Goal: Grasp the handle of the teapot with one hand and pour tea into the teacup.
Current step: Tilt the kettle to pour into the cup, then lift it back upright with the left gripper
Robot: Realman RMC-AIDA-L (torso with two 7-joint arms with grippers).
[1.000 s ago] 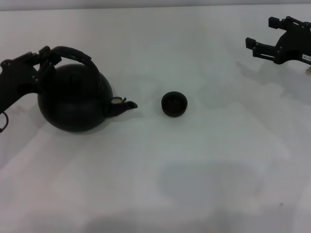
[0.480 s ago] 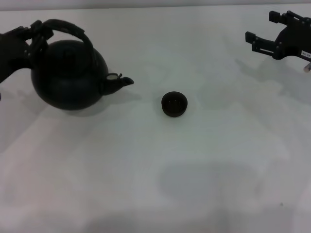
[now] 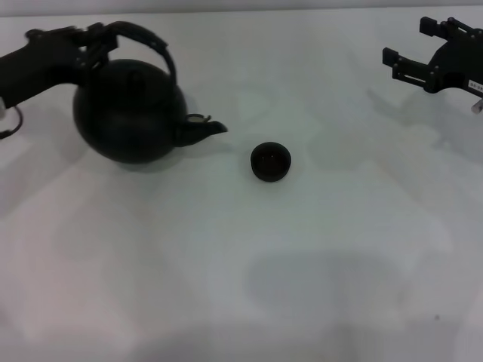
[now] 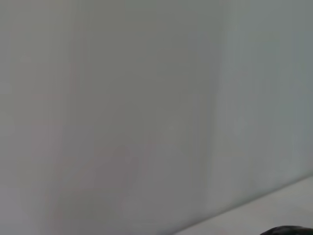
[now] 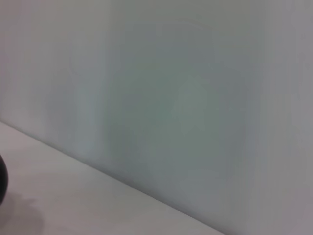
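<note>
The round matte-black teapot (image 3: pixel 132 111) hangs above the white table (image 3: pixel 241 256) at the far left, spout (image 3: pixel 205 130) pointing right toward the teacup. My left gripper (image 3: pixel 96 39) is shut on the left end of the arched black handle (image 3: pixel 147 41) and carries the pot. The small dark teacup (image 3: pixel 270 161) stands on the table at mid-centre, a short way right of the spout tip. My right gripper (image 3: pixel 413 54) is open and empty, held high at the far right. A dark edge of the teapot shows in the right wrist view (image 5: pixel 2 181).
The wrist views show mostly a pale wall and a strip of the white table (image 5: pixel 58 205). Nothing else stands on the table in the head view.
The left gripper has lifted the teapot off the table and carried it right, toward the teacup. The spout is now closer to the cup. The right arm has hardly moved.
</note>
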